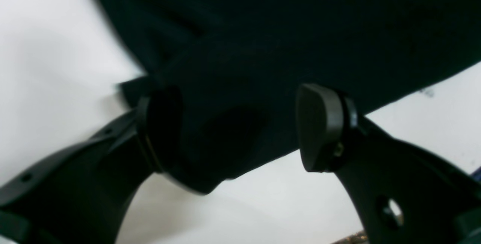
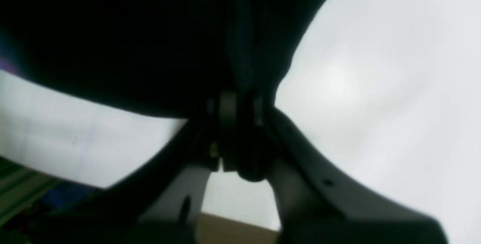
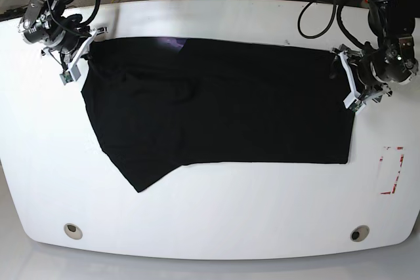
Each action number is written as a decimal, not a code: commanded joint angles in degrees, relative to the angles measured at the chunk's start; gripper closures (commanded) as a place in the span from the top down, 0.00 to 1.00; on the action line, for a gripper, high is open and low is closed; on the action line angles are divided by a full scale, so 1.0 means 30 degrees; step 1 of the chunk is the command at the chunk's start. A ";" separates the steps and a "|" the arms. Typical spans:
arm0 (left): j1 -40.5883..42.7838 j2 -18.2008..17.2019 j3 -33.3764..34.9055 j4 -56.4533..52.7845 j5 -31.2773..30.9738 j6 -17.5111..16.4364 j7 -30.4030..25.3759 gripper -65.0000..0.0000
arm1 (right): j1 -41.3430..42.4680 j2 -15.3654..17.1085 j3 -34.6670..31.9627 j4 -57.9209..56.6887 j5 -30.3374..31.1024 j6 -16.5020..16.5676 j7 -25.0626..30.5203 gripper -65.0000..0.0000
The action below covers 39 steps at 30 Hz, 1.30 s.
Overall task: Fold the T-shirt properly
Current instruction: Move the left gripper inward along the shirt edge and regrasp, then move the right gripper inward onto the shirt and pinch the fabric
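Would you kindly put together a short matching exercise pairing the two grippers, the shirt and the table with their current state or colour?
Column one:
1. left gripper
2. right gripper
3. T-shirt
4. table

Column two:
A. white
B. shut on black cloth
C. jaws apart
D. black, spread flat

Pairs: 1-C, 2-B, 3-D, 4-A
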 commanded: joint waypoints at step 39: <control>0.3869 -0.0459 -0.0129 -0.1334 0.1923 0.0025 -0.2210 0.67 | 0.6217 0.0241 -0.3991 -0.5930 0.2546 -0.0018 0.0203 0.55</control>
